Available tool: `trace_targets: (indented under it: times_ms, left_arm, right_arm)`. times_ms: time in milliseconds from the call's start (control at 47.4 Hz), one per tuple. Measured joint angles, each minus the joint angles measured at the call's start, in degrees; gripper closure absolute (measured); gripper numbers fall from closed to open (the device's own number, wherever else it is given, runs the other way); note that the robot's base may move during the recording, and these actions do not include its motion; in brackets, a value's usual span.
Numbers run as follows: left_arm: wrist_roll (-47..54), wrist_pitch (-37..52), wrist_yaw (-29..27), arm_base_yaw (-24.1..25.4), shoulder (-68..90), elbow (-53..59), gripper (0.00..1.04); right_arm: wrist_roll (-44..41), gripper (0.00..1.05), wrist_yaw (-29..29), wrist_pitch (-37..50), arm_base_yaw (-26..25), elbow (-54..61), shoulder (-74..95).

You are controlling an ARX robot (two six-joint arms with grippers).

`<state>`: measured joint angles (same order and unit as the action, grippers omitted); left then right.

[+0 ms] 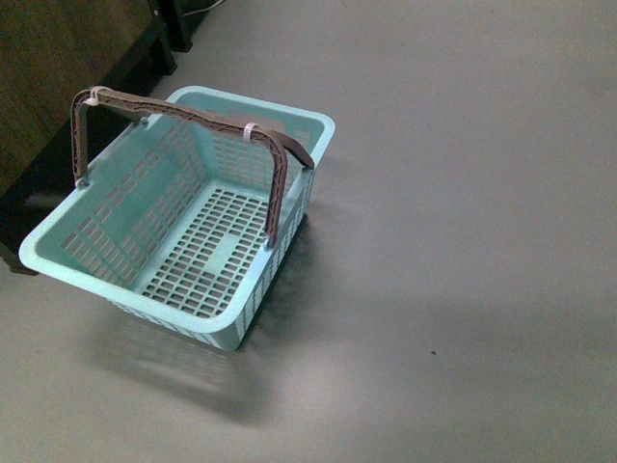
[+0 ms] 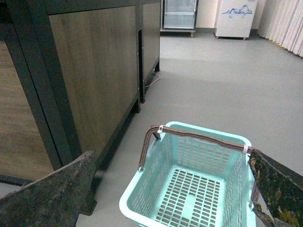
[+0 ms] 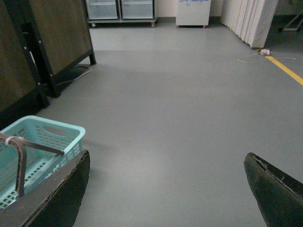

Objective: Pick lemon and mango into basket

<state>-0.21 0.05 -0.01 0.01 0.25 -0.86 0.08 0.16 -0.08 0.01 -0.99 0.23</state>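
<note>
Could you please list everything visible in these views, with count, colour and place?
basket: one, mint green, empty, on the floor
handles: two, brown, raised over the basket
cabinet: one, brown wood, beside the basket
floor: one, grey, throughout
fridges: two, glass-fronted, far wall
chest: one, white, beside the fridges
curtain: one, white, near far wall
line: one, yellow, on the floor
lemon, mango: none in view
left jaws: pair, dark, open, empty
right jaws: pair, dark, open, empty

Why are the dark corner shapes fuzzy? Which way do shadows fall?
Left wrist view: the left gripper fingers blur near the lens; the mint-green slotted plastic basket is sharp. Right wrist view: the right gripper blurs likewise. Front view: the basket's soft shadow falls toward the camera.
</note>
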Motion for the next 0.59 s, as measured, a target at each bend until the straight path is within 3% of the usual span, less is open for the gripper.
trace_targets:
  times_ms: [232, 295, 338, 464, 591]
  left_arm:
    - [-0.5, -0.4, 0.9, 0.2, 0.3, -0.1, 0.07]
    - [-7.4, -13.5, 13.5, 2.5, 8.4, -5.7, 0.07]
    - [-11.3, -16.7, 17.7, 1.8, 13.7, -7.9, 0.07]
    - [-22.7, -10.2, 18.3, -0.8, 24.9, -10.9, 0.07]
    - [-32.7, 3.7, 15.2, -2.1, 38.6, -13.8, 0.07]
  right_arm:
    - [0.0, 0.09, 0.0, 0.0, 0.0, 0.0, 0.0]
    - [0.0, 0.09, 0.0, 0.0, 0.0, 0.0, 0.0]
    - [0.0, 0.09, -0.2, 0.0, 0.0, 0.0, 0.0]
    - [0.0, 0.09, -0.1, 0.0, 0.0, 0.0, 0.0]
    - [0.0, 0.09, -0.1, 0.0, 0.0, 0.0, 0.0]
